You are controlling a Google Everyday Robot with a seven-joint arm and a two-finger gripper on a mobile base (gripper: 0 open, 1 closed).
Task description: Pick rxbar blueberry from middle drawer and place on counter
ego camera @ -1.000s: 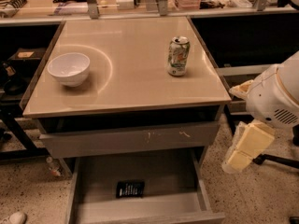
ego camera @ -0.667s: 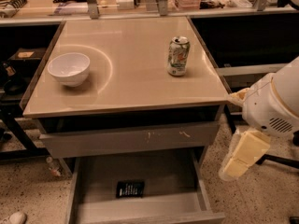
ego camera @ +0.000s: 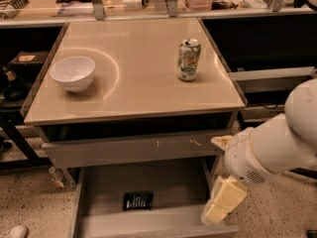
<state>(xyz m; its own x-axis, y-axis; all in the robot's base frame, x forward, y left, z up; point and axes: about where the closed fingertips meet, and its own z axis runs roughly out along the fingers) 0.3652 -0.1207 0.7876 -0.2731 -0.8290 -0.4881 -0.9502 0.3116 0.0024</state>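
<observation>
The rxbar blueberry (ego camera: 137, 201) is a small dark wrapper with white print, lying flat on the floor of the open middle drawer (ego camera: 104, 187), near its front. The beige counter (ego camera: 143, 83) lies above it. My gripper (ego camera: 221, 202), cream-coloured at the end of the white arm, hangs over the drawer's front right corner, to the right of the bar and apart from it. It holds nothing that I can see.
A white bowl (ego camera: 73, 72) stands on the counter's left side and a green-and-white can (ego camera: 188, 59) on its right. A grey drawer front with pale scratches (ego camera: 133, 150) sits above the open drawer. A cluttered bench with metal posts (ego camera: 124, 1) runs behind.
My arm and gripper have moved left and down, from beside the cabinet to over the open drawer's right front corner. The bar, bowl and can have not moved.
</observation>
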